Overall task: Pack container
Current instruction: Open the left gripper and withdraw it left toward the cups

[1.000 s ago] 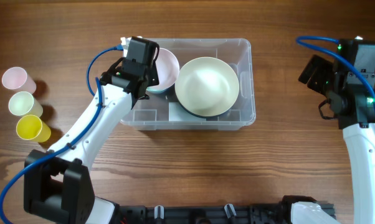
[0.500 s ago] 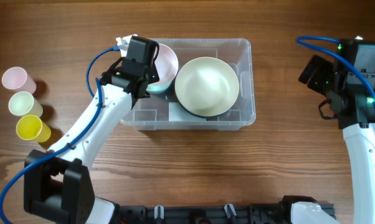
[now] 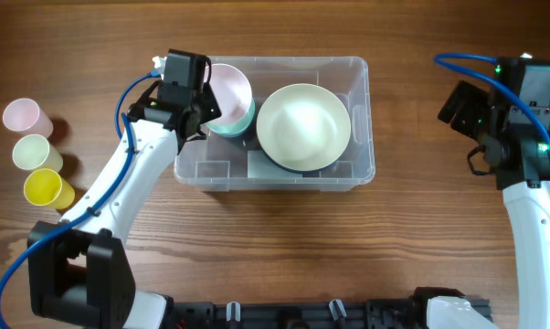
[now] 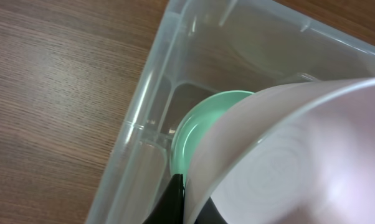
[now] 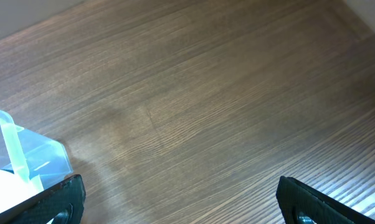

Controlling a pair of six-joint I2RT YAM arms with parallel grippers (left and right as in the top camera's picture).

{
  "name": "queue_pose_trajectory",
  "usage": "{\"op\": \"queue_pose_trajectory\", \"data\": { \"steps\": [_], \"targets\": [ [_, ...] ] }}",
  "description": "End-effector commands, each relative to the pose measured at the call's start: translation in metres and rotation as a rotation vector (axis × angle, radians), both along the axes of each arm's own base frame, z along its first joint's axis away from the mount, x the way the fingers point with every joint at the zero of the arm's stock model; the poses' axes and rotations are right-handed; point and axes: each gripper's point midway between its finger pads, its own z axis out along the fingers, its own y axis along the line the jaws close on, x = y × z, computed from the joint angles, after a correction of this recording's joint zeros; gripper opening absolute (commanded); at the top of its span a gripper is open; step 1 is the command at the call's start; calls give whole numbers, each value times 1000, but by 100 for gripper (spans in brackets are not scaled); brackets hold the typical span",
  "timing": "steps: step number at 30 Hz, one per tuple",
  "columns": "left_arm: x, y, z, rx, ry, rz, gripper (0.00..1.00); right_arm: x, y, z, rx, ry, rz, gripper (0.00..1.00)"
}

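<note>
Out at the left edge of the brown wooden desk [image 3: 275,247], three cups sit in a tight column: pink cup [image 3: 22,114] farthest back, pale green cup [image 3: 32,152] in the middle, yellow cup [image 3: 45,186] nearest, each just beside the next.

Robot lab bench setup, not a home: two arms [image 3: 138,183] with blue cables [image 3: 467,59] mounted on a black rail [image 3: 330,315] at a wood-grain table [image 3: 284,247]; plastic bowls [image 3: 304,125], cups [image 3: 37,153] and a clear container [image 3: 362,174] set out as props.
</note>
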Motion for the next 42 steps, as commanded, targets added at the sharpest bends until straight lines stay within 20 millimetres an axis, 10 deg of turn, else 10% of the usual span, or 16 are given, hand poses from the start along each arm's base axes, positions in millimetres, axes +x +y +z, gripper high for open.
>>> {"op": "queue_pose_trajectory", "data": {
  "steps": [1, 6, 12, 25, 33, 42],
  "targets": [
    [2, -8, 5, -26, -7, -21, 4, 0, -4, 6, -10, -17, -22, 100],
    [2, -8, 4, -25, -5, -22, 6, 0, -4, 6, -10, -17, -22, 100],
    [3, -8, 6, -27, -14, -21, 70, 0, -4, 6, -10, -17, -22, 100],
    [8, -3, 39, -38, -98, 5, 58, 0, -4, 6, -10, -17, -22, 100],
    [-27, 51, 92, 3, -144, 175, 69, 0, -4, 6, -10, -17, -22, 100],
    [-128, 168, 97, 79, 49, 513, 83, 0, -4, 6, -10, -17, -22, 100]
  ]
}}
